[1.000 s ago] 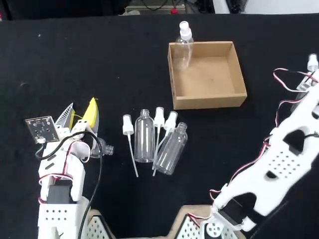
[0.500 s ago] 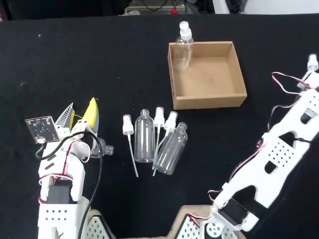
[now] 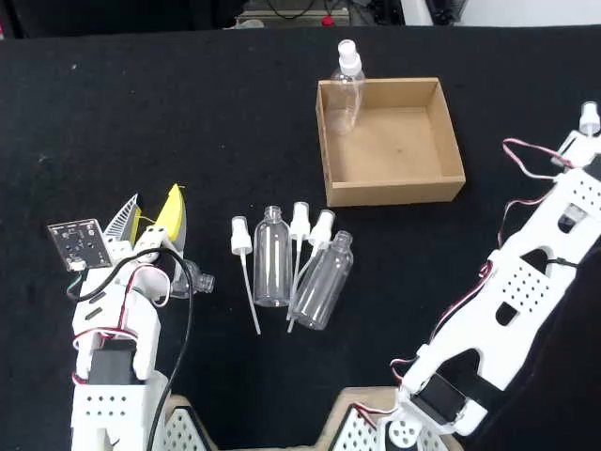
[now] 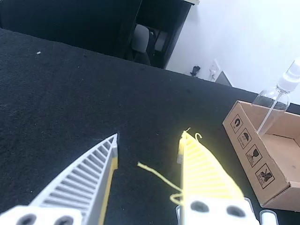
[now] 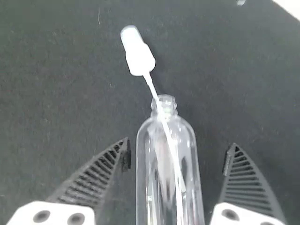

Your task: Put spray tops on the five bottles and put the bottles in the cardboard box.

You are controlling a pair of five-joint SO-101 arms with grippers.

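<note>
The clear bottle (image 5: 166,159) lies on the black table (image 3: 188,113), far right, well apart from the cardboard box (image 3: 394,193). Its spray top (image 5: 137,56) is loose, with only the thin tube inside. It looks light and slippery, so the round middle seems best to hold. The right claw (image 5: 178,146) is open, one finger on each side, not touching. The left claw (image 4: 149,137) is open and empty.
</note>
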